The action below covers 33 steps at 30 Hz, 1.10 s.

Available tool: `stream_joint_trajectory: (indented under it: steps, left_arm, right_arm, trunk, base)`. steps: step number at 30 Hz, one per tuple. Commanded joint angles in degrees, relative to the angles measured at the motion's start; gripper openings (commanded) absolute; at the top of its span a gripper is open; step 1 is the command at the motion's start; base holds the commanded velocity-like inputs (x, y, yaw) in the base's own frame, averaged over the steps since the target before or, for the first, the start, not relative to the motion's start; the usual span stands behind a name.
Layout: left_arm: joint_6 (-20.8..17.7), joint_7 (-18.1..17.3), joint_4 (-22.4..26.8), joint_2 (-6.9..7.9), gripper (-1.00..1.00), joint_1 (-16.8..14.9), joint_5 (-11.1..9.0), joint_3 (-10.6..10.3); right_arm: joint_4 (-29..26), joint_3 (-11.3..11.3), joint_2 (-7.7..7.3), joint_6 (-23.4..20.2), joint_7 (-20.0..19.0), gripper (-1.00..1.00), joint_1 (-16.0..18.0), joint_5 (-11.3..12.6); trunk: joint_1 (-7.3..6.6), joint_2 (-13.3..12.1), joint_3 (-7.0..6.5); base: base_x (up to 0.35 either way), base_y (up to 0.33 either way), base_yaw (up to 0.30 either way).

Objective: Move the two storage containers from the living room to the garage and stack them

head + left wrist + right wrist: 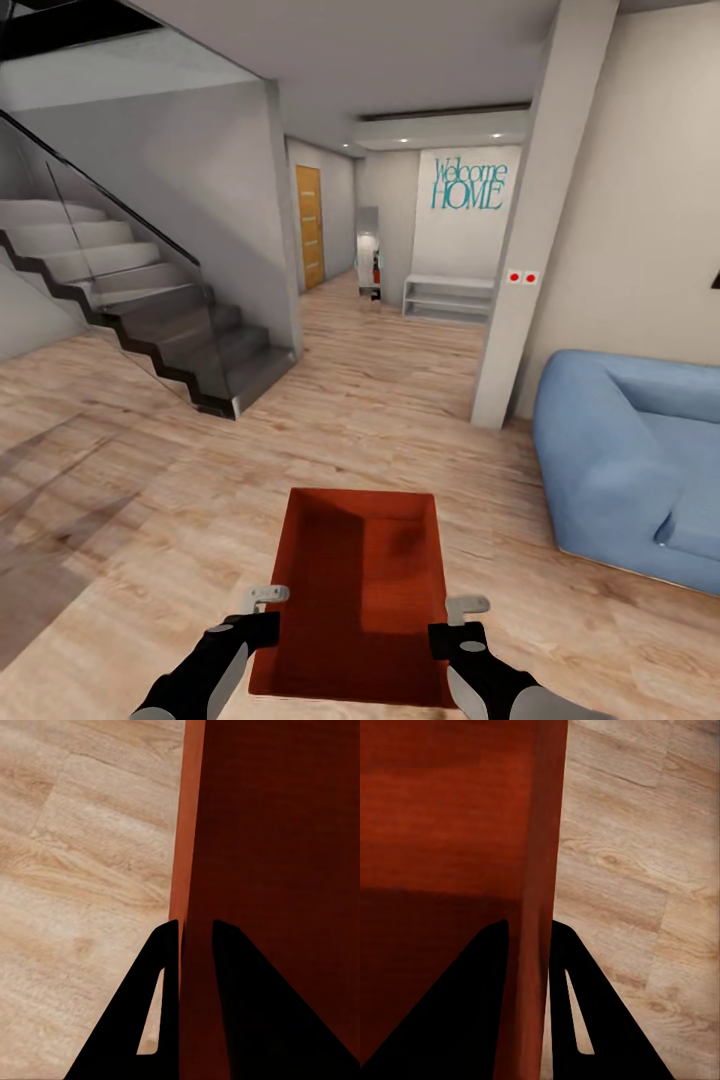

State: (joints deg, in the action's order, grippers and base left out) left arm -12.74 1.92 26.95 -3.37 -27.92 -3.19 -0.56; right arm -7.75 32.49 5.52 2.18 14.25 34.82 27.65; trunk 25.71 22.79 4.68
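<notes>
1. Head view: an open orange-red rectangular storage container (362, 590), no lid, is held out in front of the robot above the light wood-plank floor (150, 500) of the living room.
2. The left gripper (268, 598) sits at the container's left wall and the right gripper (466, 606) at its right wall, each on a dark arm with grey fingers.
3. A blue upholstered sofa (625, 460) stands to the right. A dark staircase with a glass balustrade (150, 310) rises on the left.
4. Ahead, a hallway leads to a wood-panelled door (309, 226), a low white shelf (448, 297) and teal "Welcome HOME" wall lettering (470, 184). A cream pillar (525, 250) carries two small red buttons (522, 277).
5. Left wrist view: the left gripper (195, 937) has its two black fingers narrowly set, one on each side of the container (270, 832) wall and pressed against it. Wood planks (82, 855) lie below.
6. Right wrist view: the right gripper (529, 934) likewise pinches the opposite wall of the container (442, 817) between close black fingers, with wood planks (637, 855) beyond.
</notes>
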Motion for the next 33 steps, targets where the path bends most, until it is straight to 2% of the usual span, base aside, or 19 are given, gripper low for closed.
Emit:
stream_joint_trajectory:
  steps: [1,33]
  left_arm:
    - [0.18,0.63,0.23,0.03,-1.0,-0.03,0.73,-0.4]
    - [0.26,0.62,0.19,0.03,-1.0,-0.03,0.73,-0.4]
  right_arm:
    - [1.32,0.9,0.01,0.37,0.34,-1.0,0.07,1.45]
    - [1.32,0.91,-0.07,0.37,0.34,-1.0,0.07,1.45]
  trunk:
    - [0.07,0.13,0.12]
    - [0.07,0.13,0.12]
  base:
    - [0.321,0.0,-0.001]
    - [0.321,0.0,0.0]
